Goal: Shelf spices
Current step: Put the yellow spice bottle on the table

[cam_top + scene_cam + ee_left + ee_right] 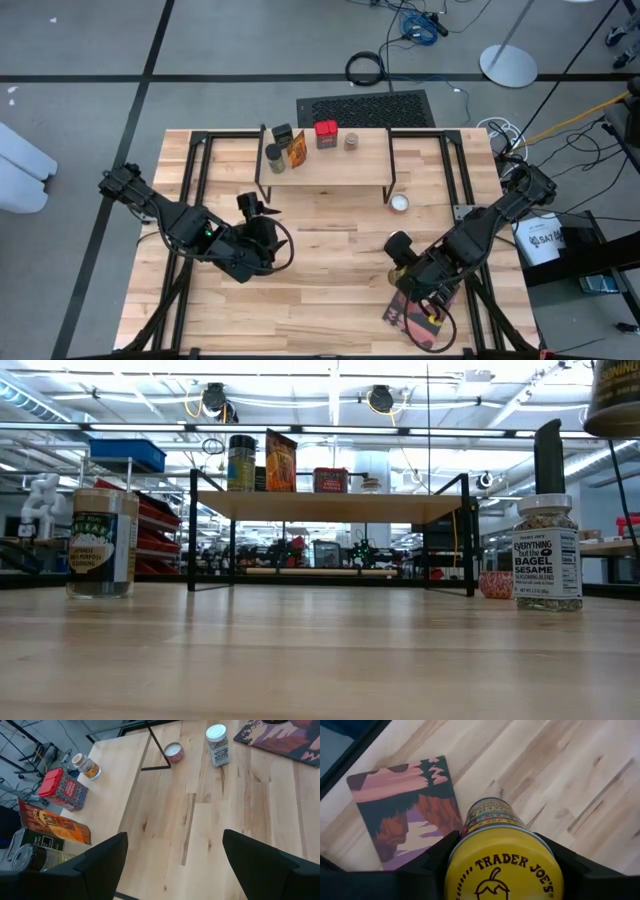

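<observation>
A yellow-lidded jar (502, 862) is clenched between the fingers of the right gripper (502, 870), and it is seen lifted off the table (330, 260) above a reddish-purple picture book (405, 815) near the right front corner. The left gripper (175, 865) is held released, nothing between its spread fingers, over the table's left middle, in front of the shelf (330, 160). On the shelf's plank a dark-topped jar (274, 157), a dark tin (282, 133), an orange packet (297, 148), a red tin (326, 134) and a small tan-topped jar (351, 141) are already placed. On the table a bagel-sesame jar (547, 555) is left standing near the right arm, a small white-topped pot (399, 203) just beside the shelf's right leg, and a green-labelled jar (101, 542) is seen only in the low view. A slip is judged possible, since the round jar is gripped near its lid alone. The shelf's left half is crowded, so a neighbour could be toppled if the jar is set down there. The bagel-sesame jar could be clipped by the arm as it is swung toward the shelf.
</observation>
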